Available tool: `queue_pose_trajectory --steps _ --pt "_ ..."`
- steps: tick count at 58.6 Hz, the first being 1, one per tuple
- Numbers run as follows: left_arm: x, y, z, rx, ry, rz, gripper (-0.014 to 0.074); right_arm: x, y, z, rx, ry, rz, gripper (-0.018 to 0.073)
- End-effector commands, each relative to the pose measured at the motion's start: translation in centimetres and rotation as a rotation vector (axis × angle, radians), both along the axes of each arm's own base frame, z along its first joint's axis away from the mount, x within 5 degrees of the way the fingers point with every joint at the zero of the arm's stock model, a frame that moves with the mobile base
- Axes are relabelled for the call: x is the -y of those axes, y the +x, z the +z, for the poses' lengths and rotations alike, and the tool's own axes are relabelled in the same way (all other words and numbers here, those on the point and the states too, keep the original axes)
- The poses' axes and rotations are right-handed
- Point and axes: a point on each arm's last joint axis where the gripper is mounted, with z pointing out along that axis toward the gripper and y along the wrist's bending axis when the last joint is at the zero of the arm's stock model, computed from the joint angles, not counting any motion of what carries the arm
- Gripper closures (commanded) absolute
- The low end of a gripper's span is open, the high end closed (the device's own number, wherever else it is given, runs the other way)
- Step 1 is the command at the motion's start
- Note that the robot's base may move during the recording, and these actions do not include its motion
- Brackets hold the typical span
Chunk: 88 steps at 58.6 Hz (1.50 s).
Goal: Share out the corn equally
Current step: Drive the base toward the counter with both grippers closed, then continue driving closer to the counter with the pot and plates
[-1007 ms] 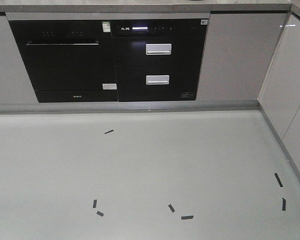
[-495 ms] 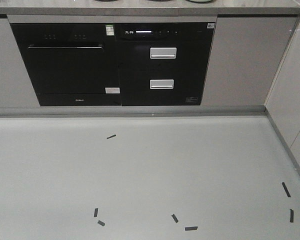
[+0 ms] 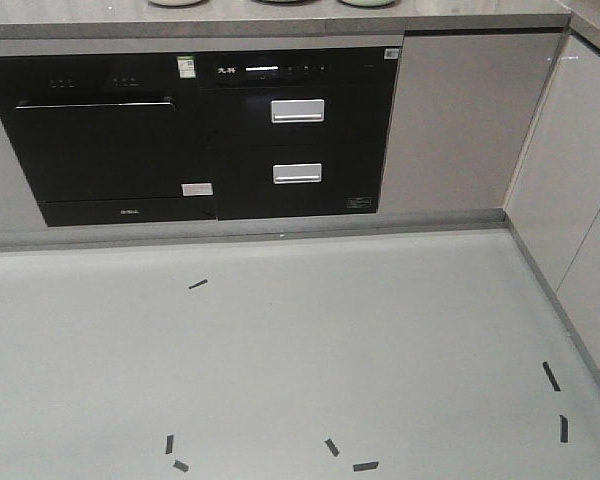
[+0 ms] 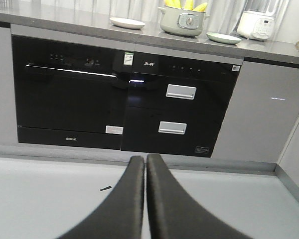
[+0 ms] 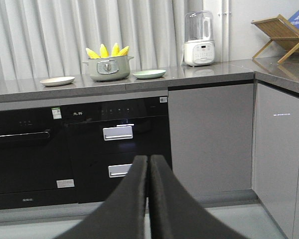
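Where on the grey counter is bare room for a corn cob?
Free: between the pale green plate and the white blender, and left of the beige plate. Crowded: the grey-green pot of yellow corn cobs, a plate close each side.

Of the robot, only the two grippers are shown, each from its own wrist view. The left gripper [image 4: 142,159] is seen as a pair of matte black fingers [image 4: 122,209], smooth-surfaced, broad at the lower edge of the picture and curved inward to narrow, rounded tips. A thin dark seam is seen between them. The right gripper [image 5: 148,158] is built alike, its black fingers [image 5: 127,209] flared below and tapered above. A dull grey sheen is seen on both pairs.
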Motion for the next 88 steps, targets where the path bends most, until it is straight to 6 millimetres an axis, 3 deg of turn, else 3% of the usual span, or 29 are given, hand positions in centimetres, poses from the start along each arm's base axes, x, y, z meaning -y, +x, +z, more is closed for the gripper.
queue_pose_trajectory --steps 1,88 --pt "-0.09 -0.15 1.47 0.107 -0.008 0.011 0.0603 -0.08 -0.02 0.08 0.061 -0.013 0.004 0.0564" --pt "-0.09 -0.15 1.47 0.107 -0.008 0.011 0.0603 -0.08 -0.02 0.08 0.061 -0.013 0.004 0.0564"
